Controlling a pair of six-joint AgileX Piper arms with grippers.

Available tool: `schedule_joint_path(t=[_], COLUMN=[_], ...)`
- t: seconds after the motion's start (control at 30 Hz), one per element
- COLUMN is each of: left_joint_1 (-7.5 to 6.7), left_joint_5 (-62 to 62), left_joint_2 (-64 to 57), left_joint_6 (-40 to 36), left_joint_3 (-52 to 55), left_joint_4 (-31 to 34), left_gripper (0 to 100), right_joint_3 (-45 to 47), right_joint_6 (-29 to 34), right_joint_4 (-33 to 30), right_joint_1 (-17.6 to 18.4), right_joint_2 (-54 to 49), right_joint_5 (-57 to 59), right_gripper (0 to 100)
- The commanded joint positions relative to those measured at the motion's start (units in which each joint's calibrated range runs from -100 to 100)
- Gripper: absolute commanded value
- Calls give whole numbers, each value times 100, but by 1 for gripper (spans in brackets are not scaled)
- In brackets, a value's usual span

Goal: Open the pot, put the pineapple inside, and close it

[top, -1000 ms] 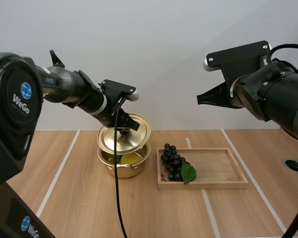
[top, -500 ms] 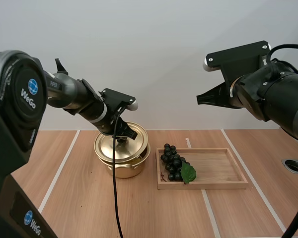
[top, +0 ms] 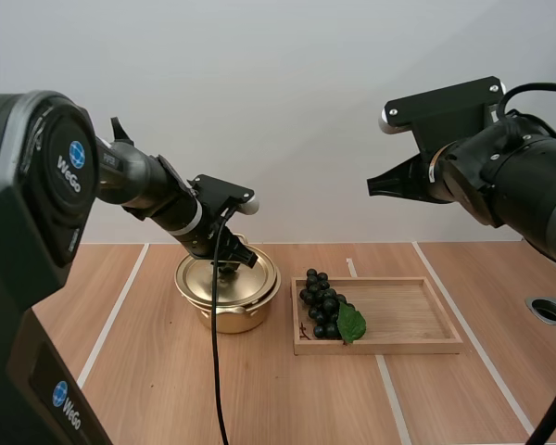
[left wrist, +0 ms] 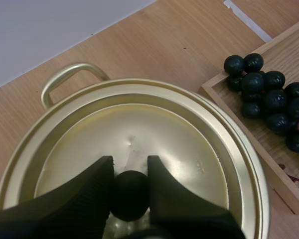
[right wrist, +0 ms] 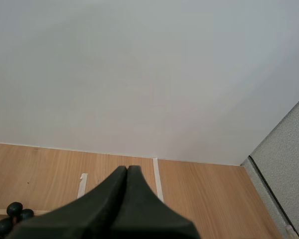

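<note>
Wooden table (top: pixel 148 371), your left gripper (left wrist: pixel 129 165) clamped on lid knob (left wrist: pixel 129 195), lid (left wrist: pixel 139 129) on gold pot (top: pixel 232 317), your right gripper (right wrist: pixel 128 170) fingers together

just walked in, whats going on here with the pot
The left hand is pinching the black knob of the gold lid, and the lid rests on the pot. The right hand is shut on nothing, held up above the table. A bunch of dark grapes lies in the wooden tray beside the pot.
</note>
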Motion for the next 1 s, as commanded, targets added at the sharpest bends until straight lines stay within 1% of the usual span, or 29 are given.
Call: schedule_joint_path(t=[0.0,0.2,0.57,0.63,0.67,0.73,0.8,0.9,0.97], left_joint_1=[-26,-26,-26,-26,-26,-26,-26,-26,-26], left_joint_5=[50,21,91,91,91,73,37,37,37], left_joint_2=[67,80,89,89,89,89,89,89,89], left_joint_6=[-39,-1,-1,-1,-1,-1,-1,8,74], left_joint_3=[8,8,8,8,8,8,8,8,8], left_joint_4=[-91,-218,-218,-218,-218,-218,-218,-218,-218], left_gripper=[0,0,0,3,6,19,34,62,78], right_joint_3=[15,15,15,15,15,15,15,15,15], right_joint_6=[2,2,2,2,-7,-7,-7,-20,-20], right_joint_4=[-26,-26,-26,-26,-26,-26,-26,-26,-26], right_joint_1=[-25,-25,-25,-25,-25,-25,-25,-25,-25], right_joint_2=[-26,-26,-26,-26,-26,-26,-26,-26,-26], right_joint_5=[-38,-38,-38,-38,-38,-38,-38,-38,-38], right_gripper=[0,0,0,0,0,0,0,0,0])
